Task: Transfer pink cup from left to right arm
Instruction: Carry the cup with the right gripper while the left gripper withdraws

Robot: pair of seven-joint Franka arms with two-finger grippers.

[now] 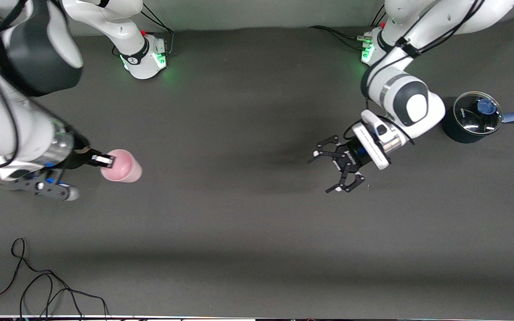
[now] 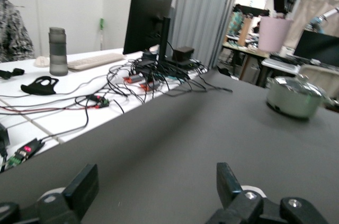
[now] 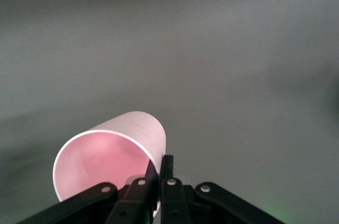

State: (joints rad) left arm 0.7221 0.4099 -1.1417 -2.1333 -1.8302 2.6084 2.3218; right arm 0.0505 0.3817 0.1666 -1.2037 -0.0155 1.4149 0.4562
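Note:
The pink cup [image 1: 123, 166] is pinched by its rim in my right gripper [image 1: 105, 160], held in the air over the right arm's end of the table. In the right wrist view the fingers [image 3: 160, 168] are closed on the cup's wall [image 3: 114, 152], one inside the rim and one outside. My left gripper [image 1: 320, 174] is open and empty, high over the table's middle toward the left arm's end, well apart from the cup. Its two fingers stand wide apart in the left wrist view [image 2: 157, 181], where the cup [image 2: 274, 33] shows far off.
A dark pot with a glass lid and blue knob [image 1: 475, 117] stands at the left arm's end. A silver pot [image 2: 294, 97] stands at the right arm's end, mostly hidden under the right arm in the front view. A black cable [image 1: 38, 285] lies near the front edge.

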